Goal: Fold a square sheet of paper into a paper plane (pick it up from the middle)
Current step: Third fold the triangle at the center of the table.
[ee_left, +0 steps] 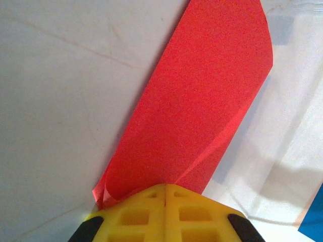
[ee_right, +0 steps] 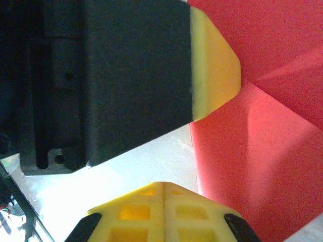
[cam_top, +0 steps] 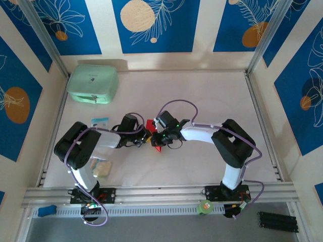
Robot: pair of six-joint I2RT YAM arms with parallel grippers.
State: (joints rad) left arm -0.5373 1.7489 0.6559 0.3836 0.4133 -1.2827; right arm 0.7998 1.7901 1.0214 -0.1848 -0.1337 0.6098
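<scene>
White cloth, creased in places, covers the table, with blue leaf-print panels standing round it. The left gripper (ee_left: 165,187) has its yellow jaws pressed together with no gap, and the narrow end of the square sheet of paper (ee_left: 202,101) is pinched between them. From there the red sheet stretches away above the cloth, doubled over lengthwise, one long edge curled rather than flat. The right gripper (ee_right: 164,185) is closed just as tight, its jaws meeting along a thin seam. Red paper runs just beside and behind them, and I cannot tell whether any of it is caught.

Measured from the mint-green case (cam_top: 93,84), the sheet and both grippers sit well apart from it, toward the arm bases and off to its right. A small pale packet (cam_top: 100,169) lies nearer the bases than the case, almost straight below it.

The risks look plain. If the right jaws closed beside the paper, any pull would leave the fold held at one end only, and the soft fold could spring open or set crooked. If both do grip, drawing apart could tear so thin a sheet. The fingers are also close enough to knock together.
</scene>
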